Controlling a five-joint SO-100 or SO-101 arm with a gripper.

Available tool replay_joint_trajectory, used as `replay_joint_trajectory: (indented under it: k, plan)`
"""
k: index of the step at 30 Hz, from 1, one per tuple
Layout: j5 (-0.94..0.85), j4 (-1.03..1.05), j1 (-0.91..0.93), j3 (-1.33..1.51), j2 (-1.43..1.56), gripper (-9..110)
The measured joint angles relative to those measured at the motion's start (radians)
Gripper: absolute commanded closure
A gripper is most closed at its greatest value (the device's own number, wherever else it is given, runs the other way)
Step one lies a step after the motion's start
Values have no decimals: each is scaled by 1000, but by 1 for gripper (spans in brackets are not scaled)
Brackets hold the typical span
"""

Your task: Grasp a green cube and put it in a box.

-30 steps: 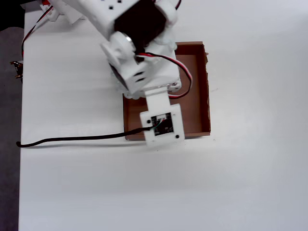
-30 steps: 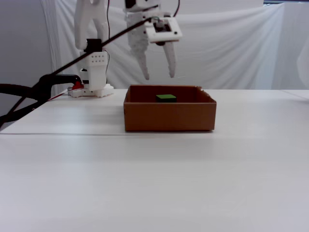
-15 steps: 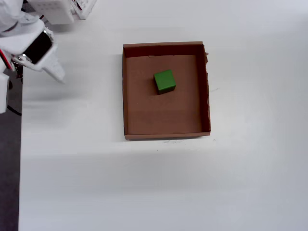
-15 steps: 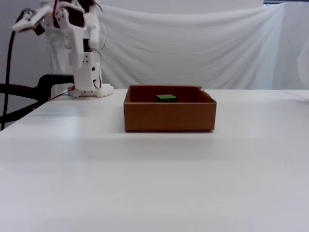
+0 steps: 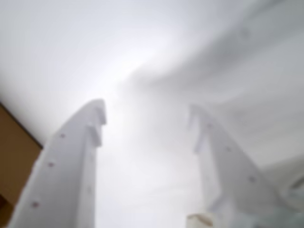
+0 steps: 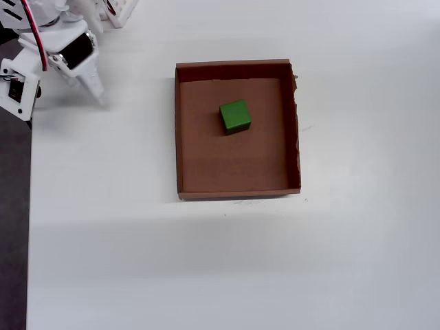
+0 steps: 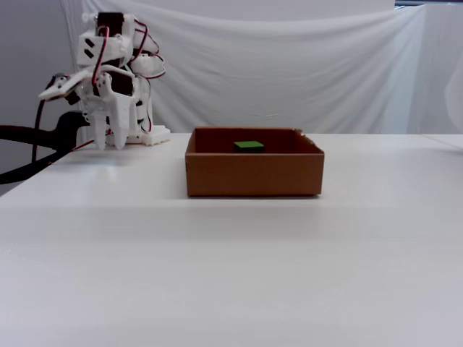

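- Cube (image 6: 236, 116): rests flat on the floor of the box (image 6: 180, 137), in its rear half in the overhead view, clear of all four walls.
- Fixed view: only the cube's top face (image 7: 249, 146) shows above the box's front wall (image 7: 253, 175).
- Claw (image 7: 108, 143): parted, empty, fingers pointing down near the bench's (image 6: 206, 275) left edge in the overhead view, well apart from the box.
- Open bench surrounds the box on every side.
- Wrist view: blurred; both claw fingers (image 5: 80, 156) show with a wide gap between them; a brown patch at the left edge cannot be identified.
- Overhead view: the arm (image 6: 41, 48) is cut off at the top-left corner.
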Motion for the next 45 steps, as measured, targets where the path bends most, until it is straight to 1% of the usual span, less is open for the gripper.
replay_joint_trajectory:
  k: [8, 45]
  plan:
    - [-2, 87, 18, 5, 44, 80]
    - [-5, 89, 18, 5, 44, 80]
